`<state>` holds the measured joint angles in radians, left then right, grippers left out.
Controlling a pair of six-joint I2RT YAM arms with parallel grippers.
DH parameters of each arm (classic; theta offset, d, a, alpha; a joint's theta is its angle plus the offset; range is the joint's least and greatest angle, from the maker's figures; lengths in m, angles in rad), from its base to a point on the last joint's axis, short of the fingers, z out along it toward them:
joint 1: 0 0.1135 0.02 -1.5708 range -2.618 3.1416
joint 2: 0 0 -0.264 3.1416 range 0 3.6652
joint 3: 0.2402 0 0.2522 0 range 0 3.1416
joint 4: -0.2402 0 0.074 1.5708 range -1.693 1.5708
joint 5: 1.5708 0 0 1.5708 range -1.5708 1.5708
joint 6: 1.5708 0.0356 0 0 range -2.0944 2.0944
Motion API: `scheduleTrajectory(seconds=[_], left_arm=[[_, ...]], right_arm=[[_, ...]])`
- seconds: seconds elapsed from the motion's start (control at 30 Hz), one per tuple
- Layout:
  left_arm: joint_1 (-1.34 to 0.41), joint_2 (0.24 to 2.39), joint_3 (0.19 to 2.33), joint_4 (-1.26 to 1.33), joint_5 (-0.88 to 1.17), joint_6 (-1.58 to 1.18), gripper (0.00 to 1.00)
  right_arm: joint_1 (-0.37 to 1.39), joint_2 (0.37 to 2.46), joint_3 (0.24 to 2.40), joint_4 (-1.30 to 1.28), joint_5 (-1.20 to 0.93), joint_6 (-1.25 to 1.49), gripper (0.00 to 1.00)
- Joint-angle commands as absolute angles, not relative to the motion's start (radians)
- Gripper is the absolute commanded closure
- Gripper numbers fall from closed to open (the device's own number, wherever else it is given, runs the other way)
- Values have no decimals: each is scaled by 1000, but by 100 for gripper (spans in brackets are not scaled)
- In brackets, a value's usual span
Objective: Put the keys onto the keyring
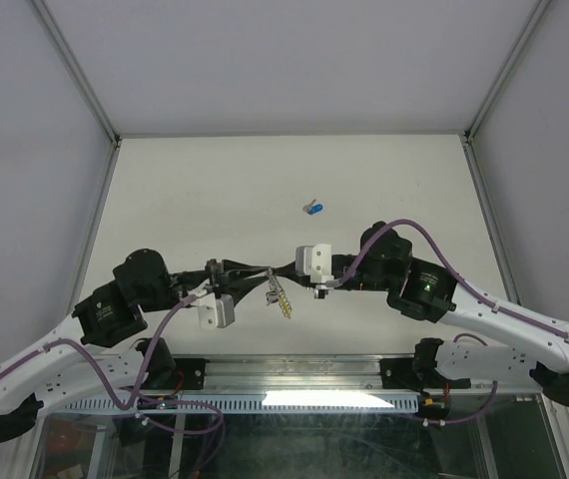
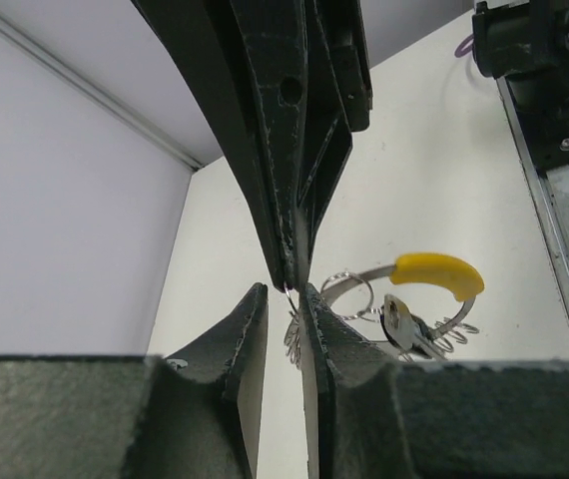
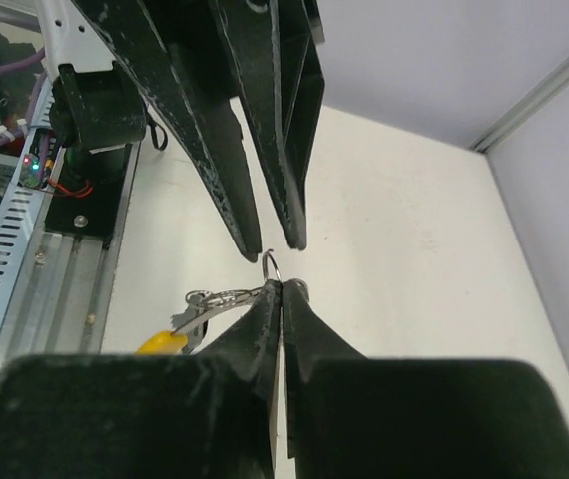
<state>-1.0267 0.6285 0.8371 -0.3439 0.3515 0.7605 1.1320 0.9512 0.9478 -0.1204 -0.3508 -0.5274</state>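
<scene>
While the right hand (image 3: 281,289) clamps the thin, slippery keyring (image 2: 434,274) wire, my left hand (image 2: 284,299) stands slightly apart; I regrip near the yellow segment.

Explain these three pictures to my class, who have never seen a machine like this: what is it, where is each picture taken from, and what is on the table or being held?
This is a robot with two arms fixed at the near edge of a white table. The overhead picture looks down on both arms. The other two pictures come from small cameras on each wrist, so each shows its own dark fingers up close.

Mid-table, the two tools meet tip to tip. The right tool is shut on a thin wire loop of the keyring, which has a yellow segment and a silver key hanging from it. The left tool is slightly open around that loop. A blue-headed key lies alone farther back.
</scene>
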Motion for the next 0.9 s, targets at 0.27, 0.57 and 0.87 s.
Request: scheduleTrajectory(seconds=[0.27,0.57,0.87], left_arm=[[-1026,520,812,-282,271,616,77],[-1026,603,775,-281,330,575,73],[-1026,653,779,-281,312,580,72]], right_arm=[[1134,928,984,-208,-271,-463,100],[1134,914,926,-96,-305,-495,100],[1134,907,914,-78,-314,-512,100]])
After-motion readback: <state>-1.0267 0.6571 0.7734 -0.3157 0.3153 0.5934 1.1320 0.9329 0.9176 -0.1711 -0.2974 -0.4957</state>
